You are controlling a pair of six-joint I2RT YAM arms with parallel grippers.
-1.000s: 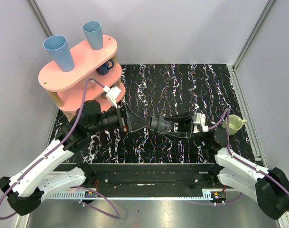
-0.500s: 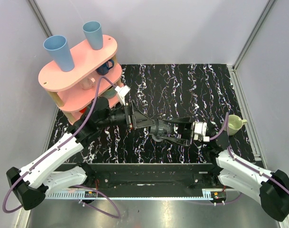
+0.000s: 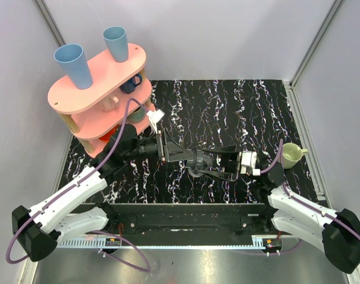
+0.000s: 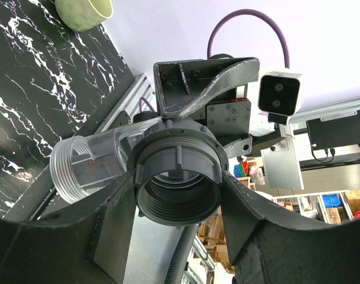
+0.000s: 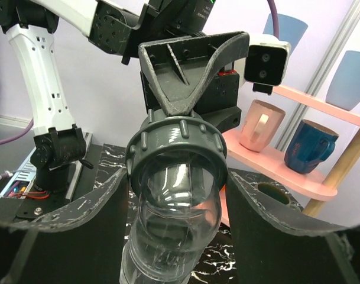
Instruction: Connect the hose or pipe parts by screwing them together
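A: Dead ahead of your left gripper (image 4: 178, 198), between its two fingers, sits the grey ring nut (image 4: 177, 148). Its threaded mouth faces straight back at that wrist.

B: Those fingers lie against the nut's ribbed sides, so read your left gripper as clamped on the nut. Just beyond it, your right gripper (image 5: 177, 195) is closed on the clear pipe piece's grey nut and holds it up off the tabletop (image 3: 239, 106).

A: The line that matters is the nut's axis. It runs from one gripper to the other, along your left gripper's own reach. I judge that rolling the left wrist about that line is what turns the thread.

B: Mind the threaded branch (image 4: 85, 168). It sticks out to the left of your left gripper's fingers, crosswise to that axis.

A: Neither arm is nearer. Both meet at the joint, each on a grey nut. Keep them in line, or the thread may bind.
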